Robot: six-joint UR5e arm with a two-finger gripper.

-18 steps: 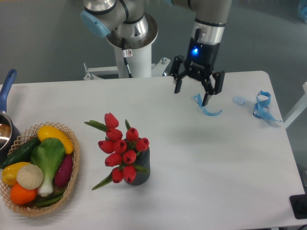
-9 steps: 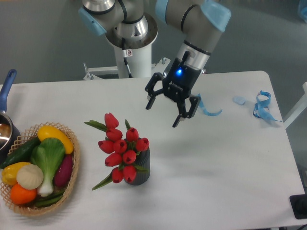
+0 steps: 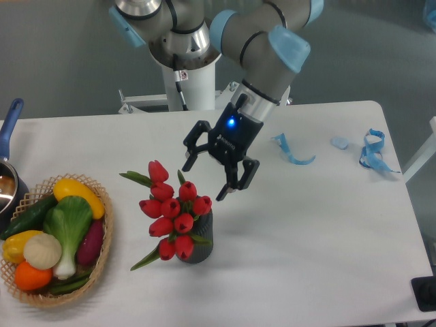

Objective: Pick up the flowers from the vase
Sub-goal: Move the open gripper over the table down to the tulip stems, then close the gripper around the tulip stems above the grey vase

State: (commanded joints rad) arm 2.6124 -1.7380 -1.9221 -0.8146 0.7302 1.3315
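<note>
We see the gripper (image 3: 204, 182) with fingers apart, just above and right of the flowers (image 3: 173, 213), which stand in the vase (image 3: 199, 245) near the table's (image 3: 306, 231) front.

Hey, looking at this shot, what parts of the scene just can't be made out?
- Stems of the flowers: hidden inside the vase, fixed camera.
- Pot at the left: cut off by the frame edge.
- Black object at the lower right: cut off by the frame edge.
- Small pale item near the blue ribbon: too small to identify.
</note>
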